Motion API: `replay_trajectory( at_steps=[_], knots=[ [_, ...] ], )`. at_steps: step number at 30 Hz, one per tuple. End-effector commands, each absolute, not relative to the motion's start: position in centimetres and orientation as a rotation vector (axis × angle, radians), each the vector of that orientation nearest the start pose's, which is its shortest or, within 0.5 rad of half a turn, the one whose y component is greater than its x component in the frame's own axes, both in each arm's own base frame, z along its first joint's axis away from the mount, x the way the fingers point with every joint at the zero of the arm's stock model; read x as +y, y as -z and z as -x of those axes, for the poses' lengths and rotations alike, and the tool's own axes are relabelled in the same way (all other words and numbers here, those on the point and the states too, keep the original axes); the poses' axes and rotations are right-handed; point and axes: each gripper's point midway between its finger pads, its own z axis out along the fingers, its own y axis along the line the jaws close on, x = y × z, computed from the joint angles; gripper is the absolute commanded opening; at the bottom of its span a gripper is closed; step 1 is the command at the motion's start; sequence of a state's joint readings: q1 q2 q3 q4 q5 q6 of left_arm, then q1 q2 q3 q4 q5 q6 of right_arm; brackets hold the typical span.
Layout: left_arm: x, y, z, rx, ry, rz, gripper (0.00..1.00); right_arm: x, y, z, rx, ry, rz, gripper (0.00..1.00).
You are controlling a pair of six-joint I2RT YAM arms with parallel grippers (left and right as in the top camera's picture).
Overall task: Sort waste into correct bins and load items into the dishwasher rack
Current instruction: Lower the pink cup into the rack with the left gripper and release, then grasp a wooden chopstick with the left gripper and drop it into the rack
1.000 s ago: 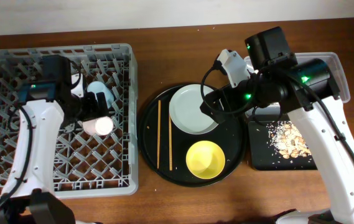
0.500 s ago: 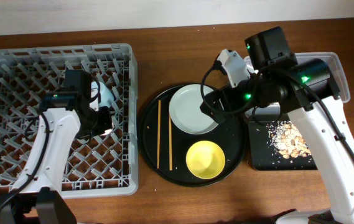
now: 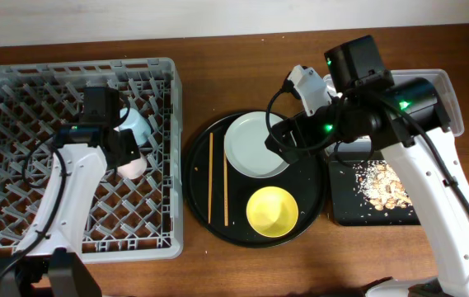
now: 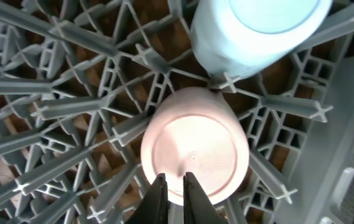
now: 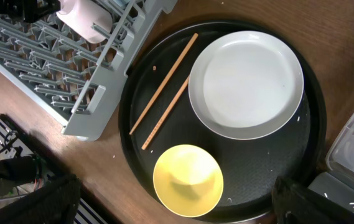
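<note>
- Your white-and-black left arm (image 3: pixel 61 190) rises from the lower left of the overhead frame and bends right at its black wrist, left of centre.
- Your black two-finger left gripper (image 4: pixel 175 198) points straight down. Its fingers (image 4: pixel 158 196) show at the bottom centre of the wrist view, drawn almost together with only a thin slit between them and nothing clamped.
- Your white-and-black right arm (image 3: pixel 432 181) climbs the right side of the overhead frame, folds at a black joint near the top and reaches left towards the centre.
- Your black right gripper (image 5: pixel 177 186) faces downward with its jaws spread wide, one at each lower corner of its wrist view, and it holds nothing.
</note>
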State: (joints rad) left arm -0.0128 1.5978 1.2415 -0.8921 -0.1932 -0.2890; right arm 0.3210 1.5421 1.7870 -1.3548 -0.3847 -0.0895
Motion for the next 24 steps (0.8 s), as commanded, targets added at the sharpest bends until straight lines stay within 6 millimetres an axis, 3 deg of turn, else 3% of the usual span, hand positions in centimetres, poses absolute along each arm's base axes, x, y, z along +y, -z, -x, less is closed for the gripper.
replay_trajectory(
  at_steps=[1, 3, 4, 5, 6, 8, 12, 16, 21, 24],
  knots=[
    [3.8, -12.4, -36.1, 2.701, -0.254, 0.455, 0.08, 16.7, -28.4, -30.3, 2.592, -0.580, 0.669, 0.99],
    [2.8, -13.9, -37.0, 2.671, -0.165, 0.440, 0.10, 16.7, -28.4, -30.3, 2.592, -0.580, 0.669, 0.99],
    [1.5, -15.1, -37.3, 2.663, -0.053, 0.419, 0.16, 16.7, -28.4, -30.3, 2.592, -0.580, 0.669, 0.99],
    [-0.3, -16.7, -37.5, 2.643, 0.094, 0.385, 0.22, 16.7, -28.4, -30.3, 2.592, -0.580, 0.669, 0.98],
    [-3.4, -18.8, -37.1, 2.613, 0.336, 0.315, 0.26, 16.7, -28.4, -30.3, 2.592, -0.580, 0.669, 0.99],
    [-6.4, -20.2, -36.0, 2.608, 0.504, 0.232, 0.34, 16.7, -28.4, -30.3, 2.592, -0.580, 0.669, 0.99],
    [-11.6, -18.0, -32.9, 2.727, 0.536, 0.045, 0.38, 16.7, -28.4, -30.3, 2.592, -0.580, 0.669, 0.99],
    [-16.2, -15.5, -30.2, 2.784, 0.450, -0.131, 0.38, 16.7, -28.4, -30.3, 2.592, -0.580, 0.669, 0.99],
    [-19.8, -13.8, -28.9, 2.753, 0.443, -0.207, 0.38, 16.7, -28.4, -30.3, 2.592, -0.580, 0.669, 0.99],
    [-20.4, -12.4, -28.0, 2.772, 0.425, -0.219, 0.39, 16.2, -28.4, -31.2, 2.574, -0.520, 0.653, 0.99]
  ],
)
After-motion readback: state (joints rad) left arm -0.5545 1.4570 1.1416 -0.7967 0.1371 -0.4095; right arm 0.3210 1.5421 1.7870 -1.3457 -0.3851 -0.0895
